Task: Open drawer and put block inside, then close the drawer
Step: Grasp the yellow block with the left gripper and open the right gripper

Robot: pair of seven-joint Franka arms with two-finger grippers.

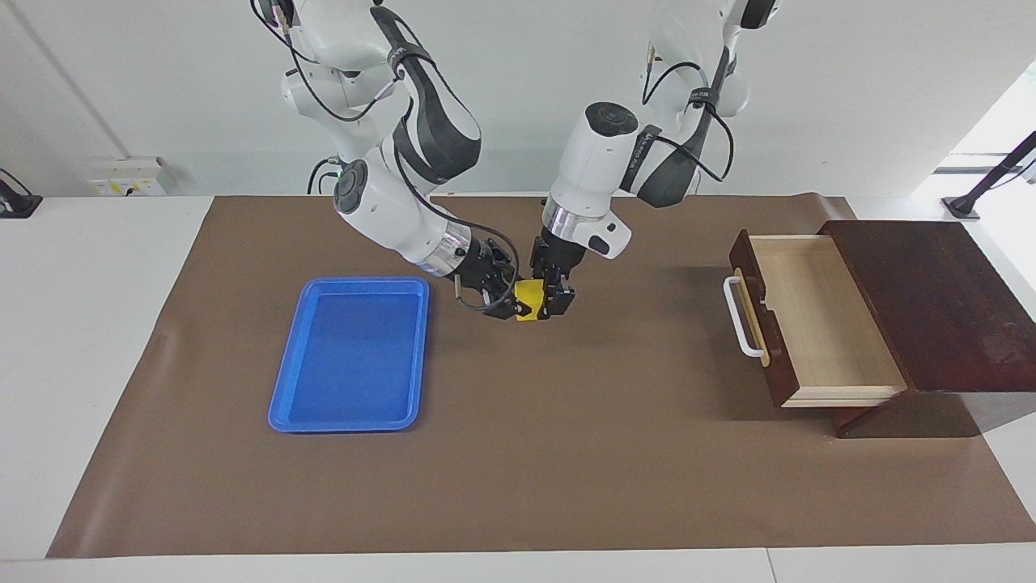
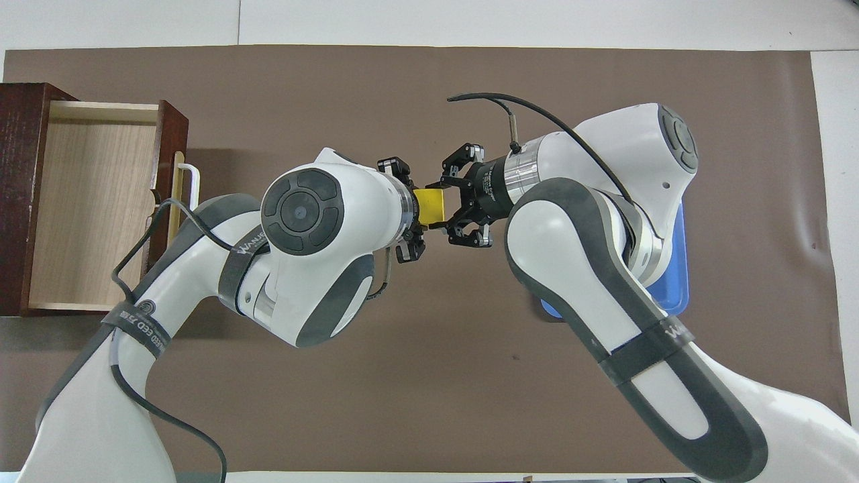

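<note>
The table (image 1: 97, 340) under me is white, covered by a smooth brown mat (image 1: 566, 453) with faint creases. At my left arm's end stands the boxy dark brown cabinet (image 1: 939, 300), glossy wood, its drawer (image 1: 817, 324) pulled fully open, showing a pale, grained wooden interior and a white bar handle (image 1: 740, 316) on a tan strip. Toward my right arm's end lies a shallow blue plastic tray (image 1: 352, 352), rectangular with rounded corners. My arms are white with dark grey panels; the lettering on the grey bands is too small to read. Both grippers meet above the middle of the mat, between tray and drawer. The block (image 1: 528, 311), a small bright yellow cube, sits between them: my left gripper (image 1: 549, 306) points downward with fingers clamped on it, my right gripper (image 1: 506, 301) comes in sideways, also closed on it.
</note>
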